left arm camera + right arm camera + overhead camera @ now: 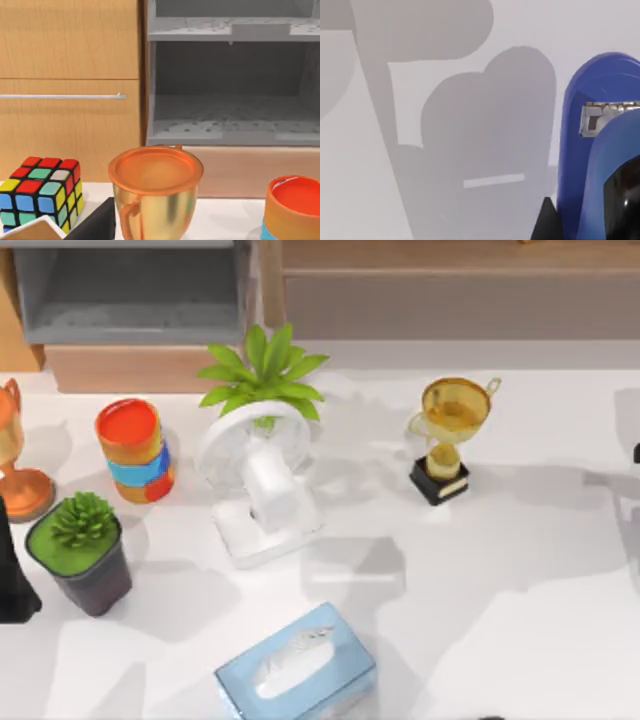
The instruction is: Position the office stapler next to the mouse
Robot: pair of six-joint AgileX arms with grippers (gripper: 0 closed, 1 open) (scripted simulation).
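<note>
The office stapler (585,130) is a bright-blue bar with a metal slot near its tip, seen very close in the right wrist view. It hangs above the white table, which carries broad shadows below it. Dark parts of my right gripper (585,220) stand on both sides of the stapler, and it is shut on it. My left gripper (12,585) is a black shape parked at the table's left edge, beside the potted succulent. The mouse is out of view.
On the table stand a white desk fan (258,480), a leafy plant (262,370), a gold trophy (448,435), a red-topped cup (135,450), a potted succulent (82,550), a light-blue tissue box (295,665), a copper cup (155,192) and a colour cube (42,192).
</note>
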